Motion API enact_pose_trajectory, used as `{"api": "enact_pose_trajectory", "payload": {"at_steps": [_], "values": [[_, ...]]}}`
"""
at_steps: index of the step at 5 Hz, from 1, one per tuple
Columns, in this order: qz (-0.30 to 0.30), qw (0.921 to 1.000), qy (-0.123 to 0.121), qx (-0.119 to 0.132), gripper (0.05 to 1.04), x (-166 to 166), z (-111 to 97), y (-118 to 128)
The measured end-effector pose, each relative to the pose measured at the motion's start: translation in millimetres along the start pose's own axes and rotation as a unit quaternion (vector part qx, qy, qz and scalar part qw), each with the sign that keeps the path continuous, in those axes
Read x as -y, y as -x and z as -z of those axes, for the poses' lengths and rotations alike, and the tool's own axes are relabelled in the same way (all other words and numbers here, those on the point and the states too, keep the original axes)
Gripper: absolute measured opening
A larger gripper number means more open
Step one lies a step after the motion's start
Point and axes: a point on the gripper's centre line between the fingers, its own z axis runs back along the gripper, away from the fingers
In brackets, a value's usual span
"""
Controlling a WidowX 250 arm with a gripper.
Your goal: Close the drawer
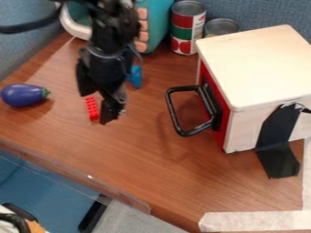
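Skewed-push risk

The tool (97, 108) — parted, nothing visibly held — hangs left of the black handle (172, 111); an off-centre push there could skew the red-fronted drawer (224, 127), seemingly almost flush in its wooden box (258, 66).

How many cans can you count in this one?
2. One can, red and green, stands at the back beside the teal object; the second can is to its right, partly hidden behind the wooden box. Others could be hidden there.
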Motion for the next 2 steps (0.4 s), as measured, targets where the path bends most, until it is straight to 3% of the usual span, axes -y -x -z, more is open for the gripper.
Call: {"api": "enact_pose_trajectory", "payload": {"at_steps": [1, 2], "values": [[-0.047, 0.998, 0.034, 0.027, 0.999, -9, -24, 29], [-0.046, 0.9942, 0.083, 0.051, 0.999, -2, -53, 43]]}}
